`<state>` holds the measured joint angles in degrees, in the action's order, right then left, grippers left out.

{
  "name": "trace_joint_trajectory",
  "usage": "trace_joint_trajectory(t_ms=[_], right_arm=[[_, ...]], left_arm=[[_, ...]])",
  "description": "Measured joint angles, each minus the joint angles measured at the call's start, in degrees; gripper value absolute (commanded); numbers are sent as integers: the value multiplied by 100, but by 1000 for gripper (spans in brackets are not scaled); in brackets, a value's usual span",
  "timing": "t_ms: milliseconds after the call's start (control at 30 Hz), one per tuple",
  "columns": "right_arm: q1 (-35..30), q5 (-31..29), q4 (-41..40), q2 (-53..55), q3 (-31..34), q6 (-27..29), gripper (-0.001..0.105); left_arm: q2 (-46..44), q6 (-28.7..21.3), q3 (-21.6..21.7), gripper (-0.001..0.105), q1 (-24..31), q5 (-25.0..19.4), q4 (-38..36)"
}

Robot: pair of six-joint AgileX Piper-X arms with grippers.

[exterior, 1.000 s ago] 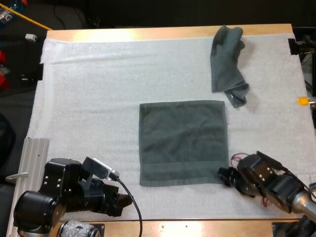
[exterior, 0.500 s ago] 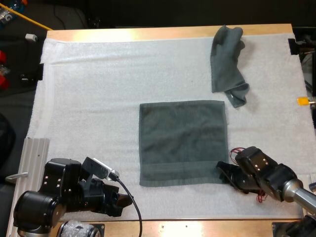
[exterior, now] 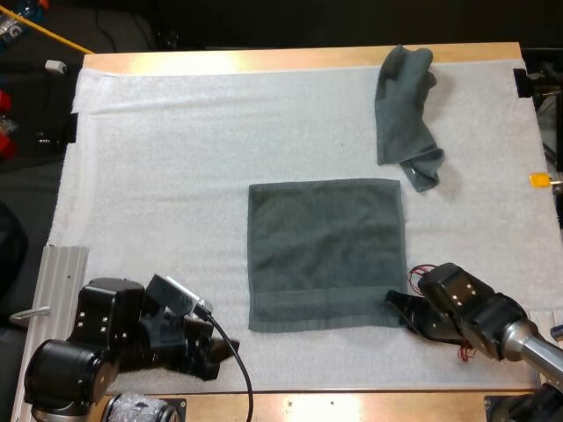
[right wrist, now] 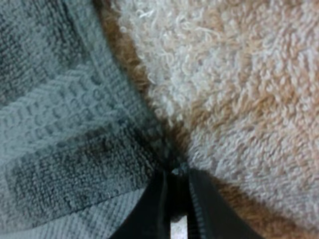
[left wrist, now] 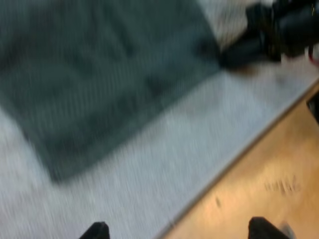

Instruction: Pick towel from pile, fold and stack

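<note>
From above, the flat square dark grey-green towel (exterior: 325, 251) lies mid white mat (exterior: 176, 176), the right gripper (exterior: 396, 304) at its near right corner; left wrist view: the left gripper (left wrist: 179, 231) holds its fingers wide apart, empty (best sent to the other near corner); right wrist view: fingers pinching that corner.

No legible text, label, brand, number or sign. Only dark marks (left wrist: 282, 186) on light wooden table (left wrist: 239, 199), too blurred to read.
</note>
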<state>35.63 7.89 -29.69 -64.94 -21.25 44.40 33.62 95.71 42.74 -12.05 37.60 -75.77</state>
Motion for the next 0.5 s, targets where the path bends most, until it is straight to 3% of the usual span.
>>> trace_joint_trajectory(t_ms=[233,500], right_arm=[[0,-267,-491,682,14,148,0],[0,-355,-879,968,14,318,0]], left_arm=[[0,126,-302,55,0,51,673],[388,311,-1192,55,-9,51,1167]])
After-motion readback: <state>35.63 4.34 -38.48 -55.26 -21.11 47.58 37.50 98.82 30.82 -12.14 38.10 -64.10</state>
